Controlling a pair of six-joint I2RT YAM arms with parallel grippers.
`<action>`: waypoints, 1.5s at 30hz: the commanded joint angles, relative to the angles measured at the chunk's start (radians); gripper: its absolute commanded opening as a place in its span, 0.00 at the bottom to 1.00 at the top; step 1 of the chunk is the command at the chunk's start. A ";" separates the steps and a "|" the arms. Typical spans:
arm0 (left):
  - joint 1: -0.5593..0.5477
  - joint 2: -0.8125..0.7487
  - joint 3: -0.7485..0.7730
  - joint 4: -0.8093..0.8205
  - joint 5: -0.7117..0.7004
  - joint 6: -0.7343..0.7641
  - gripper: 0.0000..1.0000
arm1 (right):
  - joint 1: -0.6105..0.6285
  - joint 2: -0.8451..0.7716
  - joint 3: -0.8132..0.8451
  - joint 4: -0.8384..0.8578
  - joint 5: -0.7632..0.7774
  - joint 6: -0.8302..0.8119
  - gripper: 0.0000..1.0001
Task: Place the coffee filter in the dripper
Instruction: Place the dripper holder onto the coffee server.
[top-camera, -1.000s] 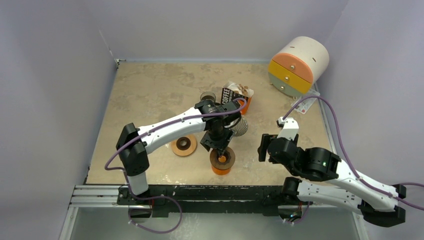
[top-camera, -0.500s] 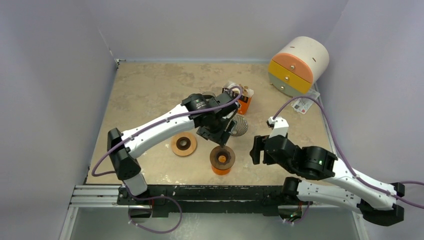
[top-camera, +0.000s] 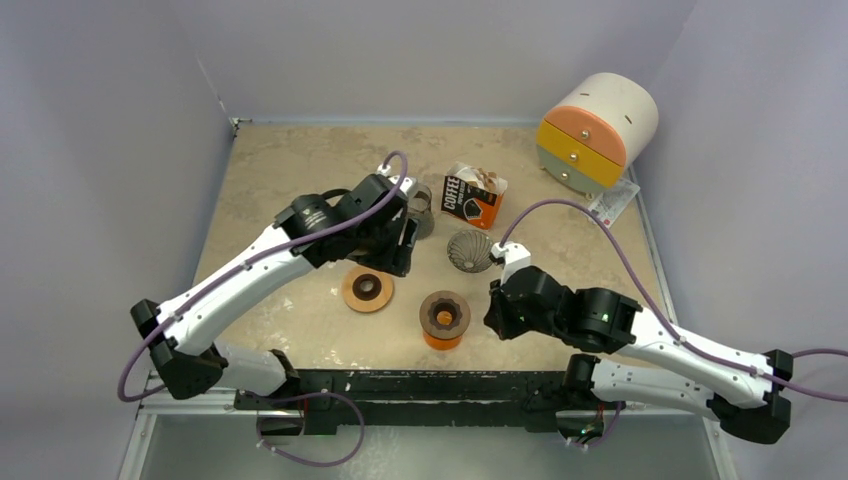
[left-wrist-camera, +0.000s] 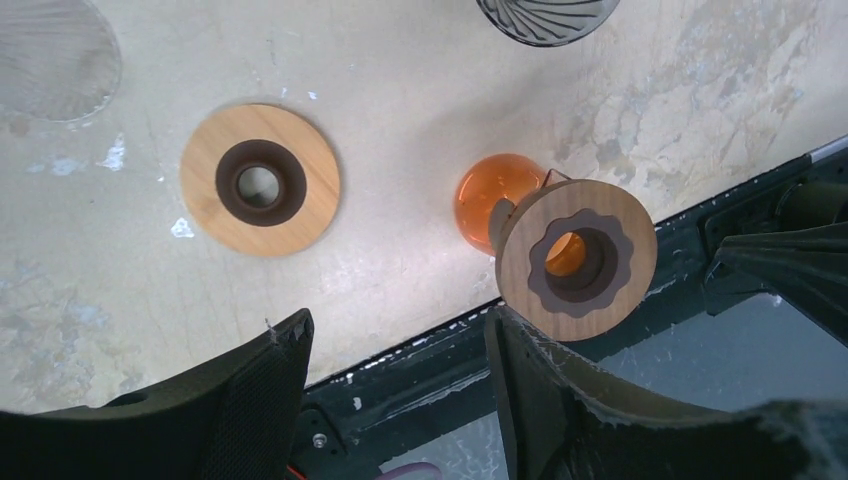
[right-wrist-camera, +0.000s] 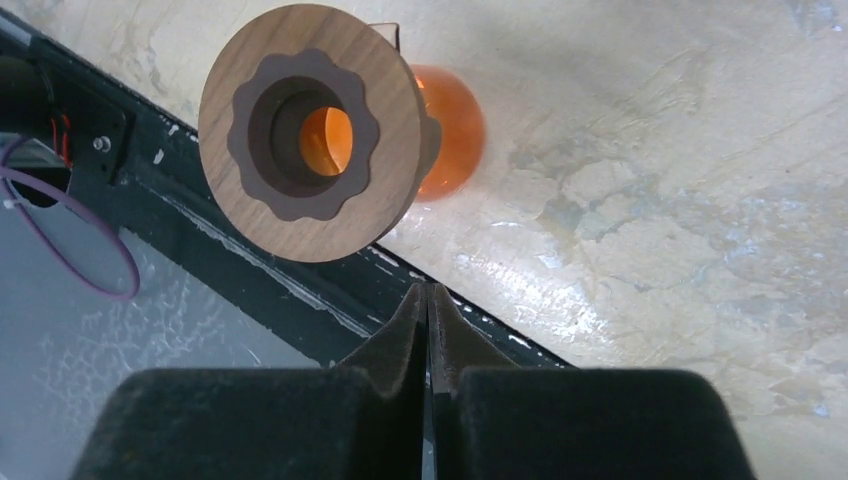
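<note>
The ribbed glass dripper (top-camera: 470, 250) stands upright mid-table; its edge shows at the top of the left wrist view (left-wrist-camera: 545, 18). Behind it stands the opened coffee filter package (top-camera: 470, 196), with paper filters (top-camera: 488, 181) poking out of the top. My left gripper (top-camera: 397, 255) (left-wrist-camera: 395, 330) hangs open and empty above the table, left of the dripper. My right gripper (top-camera: 492, 315) (right-wrist-camera: 428, 292) is shut on nothing, just right of the orange carafe (top-camera: 444, 320) (right-wrist-camera: 445, 140).
The carafe carries a wooden collar (right-wrist-camera: 310, 130) (left-wrist-camera: 578, 258) and stands near the front edge. A loose wooden ring (top-camera: 367, 290) (left-wrist-camera: 260, 180) lies to its left. A glass cup (top-camera: 418, 196) sits behind the left gripper. A drawer unit (top-camera: 597, 130) fills the back right corner.
My left arm has drawn back up and to the left, away from the carafe. My right gripper has moved left toward the carafe and has shut.
</note>
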 joint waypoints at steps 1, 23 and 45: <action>0.018 -0.080 -0.042 0.050 -0.056 0.003 0.62 | 0.005 0.011 -0.016 0.050 -0.091 -0.038 0.00; 0.020 -0.160 -0.123 0.082 -0.110 0.001 0.62 | 0.005 0.106 -0.070 0.173 -0.189 -0.032 0.00; 0.020 -0.172 -0.150 0.091 -0.093 -0.008 0.62 | 0.004 0.064 -0.065 0.103 -0.043 0.081 0.00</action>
